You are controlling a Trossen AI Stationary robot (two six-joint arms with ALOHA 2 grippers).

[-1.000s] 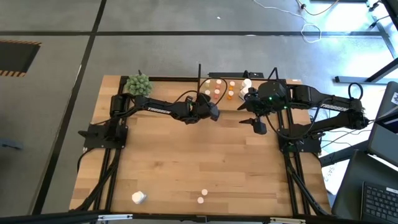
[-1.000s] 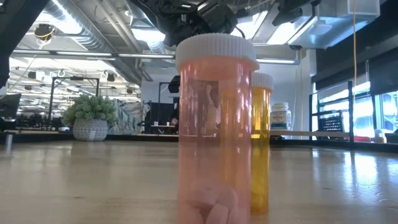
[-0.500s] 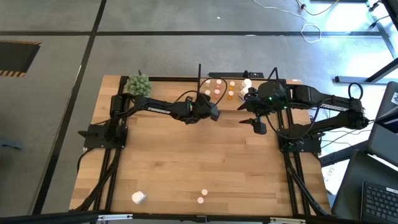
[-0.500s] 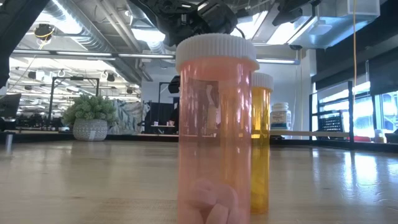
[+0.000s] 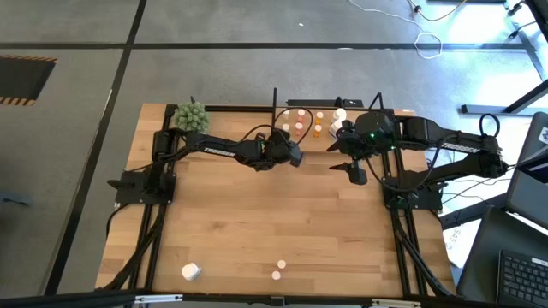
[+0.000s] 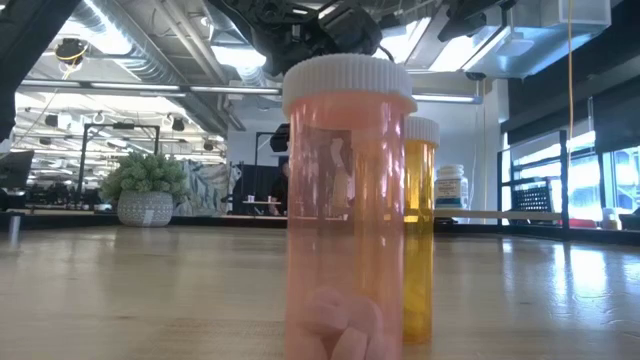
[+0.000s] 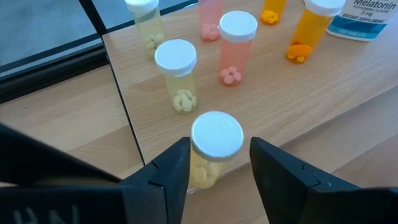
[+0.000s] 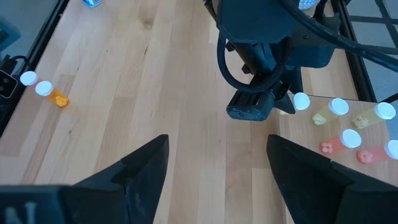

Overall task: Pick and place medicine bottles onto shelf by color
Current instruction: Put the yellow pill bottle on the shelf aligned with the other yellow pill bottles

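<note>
Left claw [image 7: 214,163] at the shelf's near edge, fingers [image 7: 166,171] parted around a pale yellow bottle [image 7: 213,148] with a white cap; slim gaps on both sides, so released rather than clamped, bottle upright on the shelf [image 7: 261,109]. Just beyond it on the board, a second pale yellow bottle [image 7: 176,73] and a third [image 7: 145,18] in a line, all white-capped. Beside those, a pink bottle [image 7: 236,46] with pills at the bottom, an orange bottle [image 7: 314,28] farther along, and a white melatonin bottle [image 7: 364,18] at the board's end.

Right claw [image 8: 217,165] hanging over bare counter [image 8: 155,93], fingers spread wide, nothing between them. Seen past it, the left arm's wrist and the row of bottles on the shelf.

From above, left claw [image 5: 294,156] at the shelf [image 5: 312,124] along the counter's far edge, right claw [image 5: 355,174] nearby and apart. Near edge of the counter [image 5: 274,222]: a larger white bottle [image 5: 190,271] and two small white-capped ones, one [image 5: 277,275] pink and one orange, well apart from the shelf. Green plant ball [image 5: 191,115] at the far left corner.
</note>
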